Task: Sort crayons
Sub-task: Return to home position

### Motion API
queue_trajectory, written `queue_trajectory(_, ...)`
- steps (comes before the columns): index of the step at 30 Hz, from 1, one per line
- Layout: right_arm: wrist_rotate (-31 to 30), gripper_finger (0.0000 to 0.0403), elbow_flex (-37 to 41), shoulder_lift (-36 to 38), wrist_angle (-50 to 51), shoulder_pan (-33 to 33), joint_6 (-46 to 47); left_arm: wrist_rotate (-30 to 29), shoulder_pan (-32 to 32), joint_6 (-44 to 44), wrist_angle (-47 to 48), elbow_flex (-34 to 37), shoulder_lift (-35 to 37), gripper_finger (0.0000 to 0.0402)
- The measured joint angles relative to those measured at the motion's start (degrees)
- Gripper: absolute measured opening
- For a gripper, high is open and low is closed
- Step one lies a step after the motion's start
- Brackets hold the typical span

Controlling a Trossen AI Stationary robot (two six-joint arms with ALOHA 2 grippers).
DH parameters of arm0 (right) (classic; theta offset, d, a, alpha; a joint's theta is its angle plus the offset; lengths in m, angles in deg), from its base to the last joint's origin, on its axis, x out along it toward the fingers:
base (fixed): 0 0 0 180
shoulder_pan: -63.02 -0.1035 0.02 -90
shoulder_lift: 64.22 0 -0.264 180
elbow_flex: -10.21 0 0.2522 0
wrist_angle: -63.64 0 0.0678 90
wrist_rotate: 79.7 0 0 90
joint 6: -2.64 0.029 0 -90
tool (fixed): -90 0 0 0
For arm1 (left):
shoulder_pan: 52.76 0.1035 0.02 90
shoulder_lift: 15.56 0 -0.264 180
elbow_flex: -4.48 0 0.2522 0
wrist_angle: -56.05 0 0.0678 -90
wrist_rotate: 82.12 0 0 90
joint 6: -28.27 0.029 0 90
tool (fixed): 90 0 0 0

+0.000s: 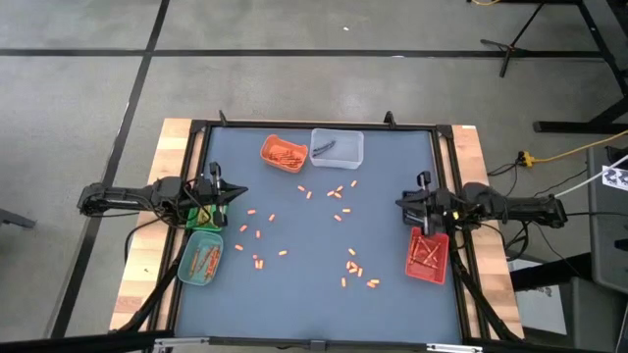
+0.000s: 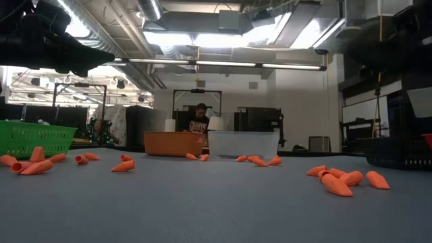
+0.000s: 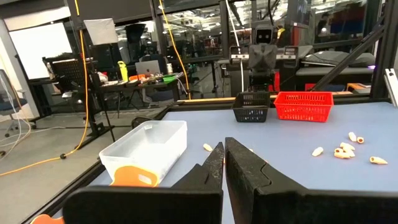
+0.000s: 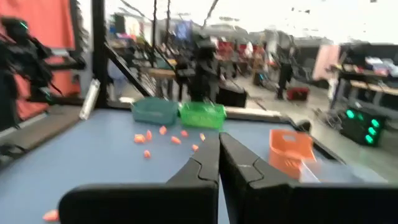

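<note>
Left claw closed tight with nothing in it, green bin just beside it, right claw closed and empty too, red bin just beside it, crayons lying loose on table between both claws, touching neither one
</note>
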Motion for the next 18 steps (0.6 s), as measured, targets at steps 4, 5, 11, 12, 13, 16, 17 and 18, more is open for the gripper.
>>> queue_trajectory(4, -0.8, 0.0005, 0.0, 0.0, 4.2, 0.0, 0.0, 0.0, 0.0, 0.0, 0.0, 0.0, 0.0, 0.0001)
queue_trajectory(5, -0.6, 0.0005, 0.0, -0.1, 4.4, 0.0, 0.0, 0.0, 0.0, 0.0, 0.0, 0.0, 0.0, 0.0001)
queue_trajectory(11, -0.6, 0.0005, 0.0, -0.7, 4.5, 0.0, -0.2, 0.0, 0.0, 0.0, 0.0, 0.0, 0.0, 0.0001)
queue_trajectory(12, -0.7, 0.0005, 0.0, -0.7, 4.5, 0.0, -0.1, 0.0, 0.0, 0.0, 0.0, 0.0, 0.0, 0.0001)
queue_trajectory(13, -0.7, 0.0005, 0.0, -0.7, 4.5, 0.0, -0.1, 0.0, 0.0, 0.0, 0.0, 0.0, 0.0, 0.0001)
queue_trajectory(16, -0.7, 0.0005, 0.0, -0.7, 4.6, 0.0, -0.2, 0.0, 0.0, 0.0, 0.0, 0.0, 0.0, 0.0001)
queue_trajectory(17, -0.7, 0.0005, -0.1, -0.7, 4.6, 0.0, -0.1, 0.0, 0.0, 0.0, 0.0, 0.0, 0.0, 0.0001)
queue_trajectory(18, -0.7, 0.0005, -0.1, -0.7, 4.6, 0.0, -0.1, 0.0, 0.0, 0.0, 0.0, 0.0, 0.0, 0.0001)
